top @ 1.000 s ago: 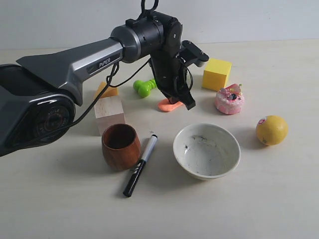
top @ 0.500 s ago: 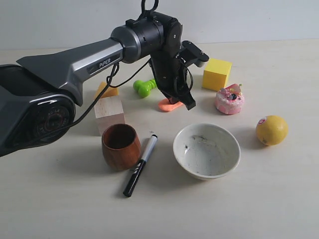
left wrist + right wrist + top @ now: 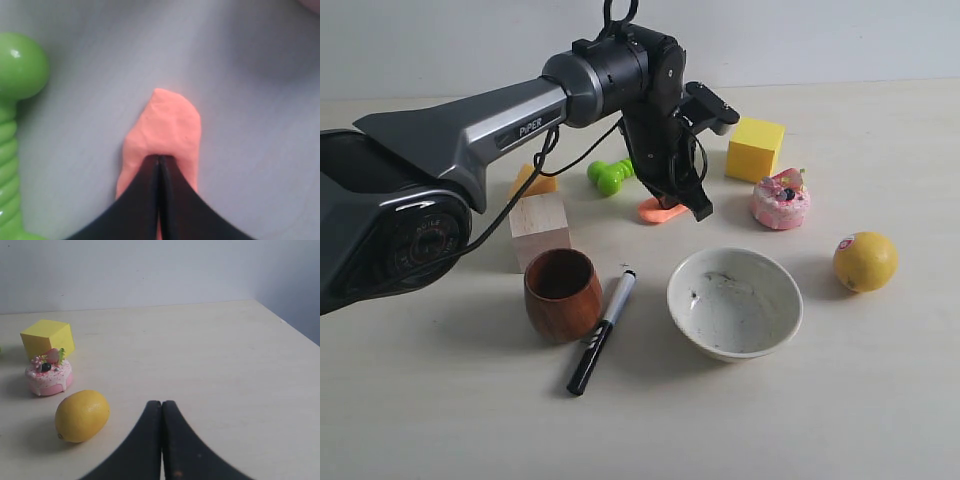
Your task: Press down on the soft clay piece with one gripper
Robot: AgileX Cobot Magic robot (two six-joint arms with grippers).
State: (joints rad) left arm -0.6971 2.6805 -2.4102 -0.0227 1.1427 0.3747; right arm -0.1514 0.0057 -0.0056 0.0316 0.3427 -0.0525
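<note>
Salmon-orange soft clay piece (image 3: 167,132) lies flat on surface (image 3: 260,150), directly under left pincer (image 3: 159,162). We see this pincer clenched, fingers pressed together, nothing between them. We judge that makes one blunt tip for pushing, not gripping. Tip meets clay near mid-length; contact looks made, depth unclear. Green bone toy (image 3: 15,125) sits just beside pincer, apart from clay, so we judge press needs straight-down line. Right pincer (image 3: 161,407) likewise clenched, empty, near lemon (image 3: 82,415); we judge it parked out of way.
</note>
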